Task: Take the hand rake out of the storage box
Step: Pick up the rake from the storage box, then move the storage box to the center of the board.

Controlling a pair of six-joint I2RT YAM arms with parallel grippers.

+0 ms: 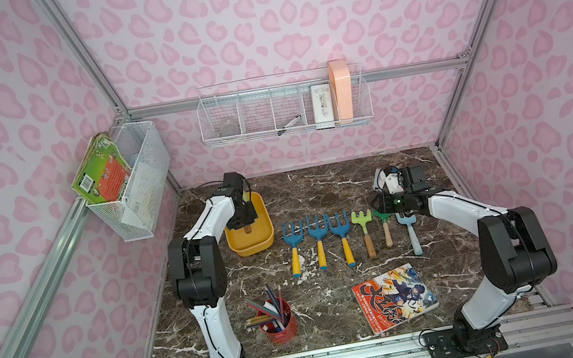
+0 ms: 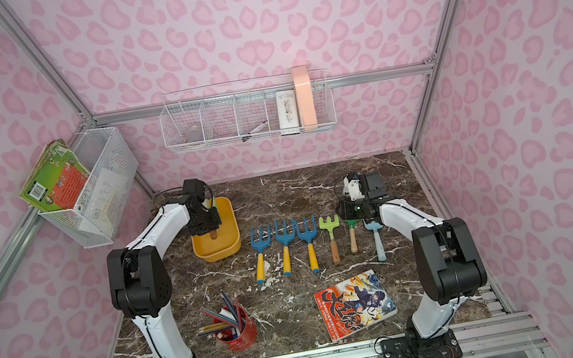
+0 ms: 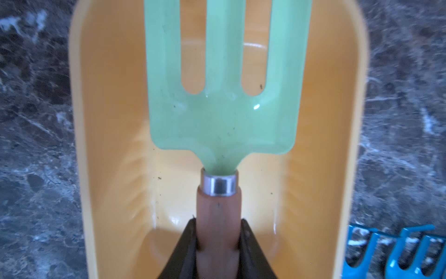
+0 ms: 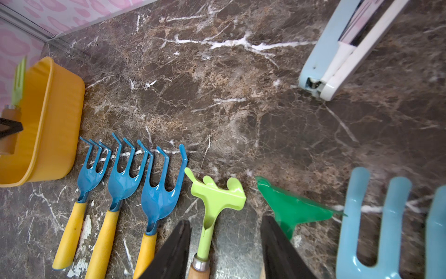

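Observation:
The hand rake (image 3: 222, 120) has a pale green three-tined head, a metal collar and a wooden handle. It is over the inside of the yellow-orange storage box (image 3: 108, 120). My left gripper (image 3: 218, 232) is shut on the wooden handle just behind the collar. In both top views the left wrist hangs over the storage box (image 1: 265, 240) (image 2: 230, 217), and the handle's end (image 1: 248, 229) shows below it. In the right wrist view the green head (image 4: 19, 77) rises above the box rim. My right gripper (image 4: 225, 224) is open above the table, holding nothing.
Right of the box lies a row of hand tools: three blue forks (image 1: 316, 230) with yellow handles, a lime rake (image 1: 361, 219), a dark green one (image 4: 289, 207) and a light blue one (image 1: 409, 226). A red pencil cup (image 1: 282, 326), a comic book (image 1: 395, 297) and a light blue stapler (image 4: 337, 60) are also there.

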